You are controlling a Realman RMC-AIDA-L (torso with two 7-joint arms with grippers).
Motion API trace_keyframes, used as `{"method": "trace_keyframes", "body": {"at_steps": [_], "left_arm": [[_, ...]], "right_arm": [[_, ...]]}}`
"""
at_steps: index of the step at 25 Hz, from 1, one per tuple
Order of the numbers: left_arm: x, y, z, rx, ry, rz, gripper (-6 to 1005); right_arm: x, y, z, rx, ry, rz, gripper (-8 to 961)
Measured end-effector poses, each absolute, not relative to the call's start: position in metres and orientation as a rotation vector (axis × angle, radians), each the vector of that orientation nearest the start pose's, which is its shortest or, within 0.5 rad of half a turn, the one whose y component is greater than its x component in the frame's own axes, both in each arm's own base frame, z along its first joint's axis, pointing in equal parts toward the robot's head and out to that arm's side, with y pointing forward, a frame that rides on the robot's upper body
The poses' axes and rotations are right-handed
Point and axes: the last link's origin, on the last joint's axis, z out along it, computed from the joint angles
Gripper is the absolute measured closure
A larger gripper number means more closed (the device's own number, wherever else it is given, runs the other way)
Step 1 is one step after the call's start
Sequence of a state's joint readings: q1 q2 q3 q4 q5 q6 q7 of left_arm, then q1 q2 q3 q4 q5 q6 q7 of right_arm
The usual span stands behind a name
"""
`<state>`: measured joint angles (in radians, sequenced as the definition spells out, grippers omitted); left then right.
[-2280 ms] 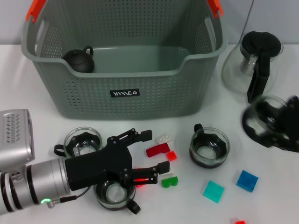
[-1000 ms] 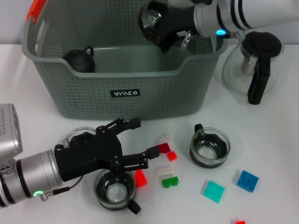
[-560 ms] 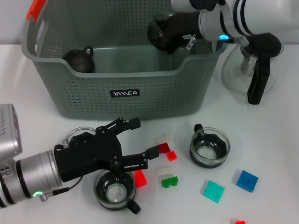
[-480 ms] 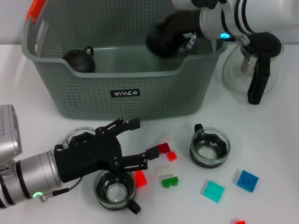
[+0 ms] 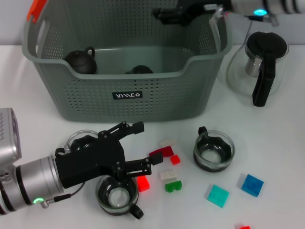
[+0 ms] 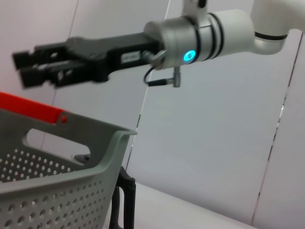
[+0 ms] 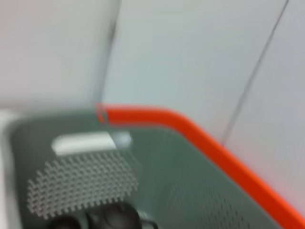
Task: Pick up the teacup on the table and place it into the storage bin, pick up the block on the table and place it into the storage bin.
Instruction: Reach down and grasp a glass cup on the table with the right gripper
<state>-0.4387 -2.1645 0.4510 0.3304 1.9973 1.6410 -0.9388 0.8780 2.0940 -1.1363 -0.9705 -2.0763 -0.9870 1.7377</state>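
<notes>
Currently the right gripper (image 5: 164, 13) sits above the basket (image 5: 128, 95) at its 1 o'clock corner, jaws parted and holding nothing. Inside the basket, a dark round pot (image 5: 81, 61) rests at 10 o'clock, and a second dark item (image 5: 139, 70), probably a teacup, lies near the front wall; only its top shows, so its identity is uncertain.

The left gripper (image 5: 138, 145) hovers low over the table at the basket's 6 o'clock, jaws spread wide and empty, its tips close to the red block (image 5: 161, 152).

Judged progress: one cup appears delivered; no block is visible in the basket. Remaining on the table are three glass cups (image 5: 213, 150), several small red, white and green blocks, and two blue ones (image 5: 251, 184). A glass teapot (image 5: 261, 67) stands at the basket's 3 o'clock.

The right wrist view shows the basket's interior and orange rim and the white wall, blurred. One red block at the lower edge is cut off.
</notes>
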Motion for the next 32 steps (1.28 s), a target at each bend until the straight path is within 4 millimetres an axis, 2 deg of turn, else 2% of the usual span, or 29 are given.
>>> {"method": "trace_keyframes", "body": {"at_steps": [3,8,10,13,18,24,32], "left_arm": [[-0.271,0.261,-0.059,-2.566,-0.571,-1.086,48],[-0.271,0.261,-0.059,-2.566,-0.567,-1.093,48],[-0.271,0.26,-0.058,-2.566,-0.567,-1.093,48],[-0.271,0.26,-0.058,-2.566,-0.568,-1.093,48],[-0.271,0.26,-0.059,-2.566,-0.571,-1.094,49],[-0.271,0.259,-0.06,-2.565,-0.578,-1.099,49],[-0.272,0.259,-0.061,-2.562,-0.583,-1.091,48]], "right_arm": [[0.075,0.429,0.022,-2.629,0.021,0.455,288],[0.09,0.36,0.051,-2.879,-0.166,0.619,289],[0.104,0.342,0.056,-2.954,-0.183,0.567,289],[0.126,0.328,0.055,-3.037,-0.158,0.357,290],[0.155,0.321,0.042,-3.095,-0.029,-0.021,295],[0.173,0.33,0.015,-3.067,0.074,-0.433,298],[0.175,0.341,-0.011,-3.016,0.005,-0.578,293]]}}
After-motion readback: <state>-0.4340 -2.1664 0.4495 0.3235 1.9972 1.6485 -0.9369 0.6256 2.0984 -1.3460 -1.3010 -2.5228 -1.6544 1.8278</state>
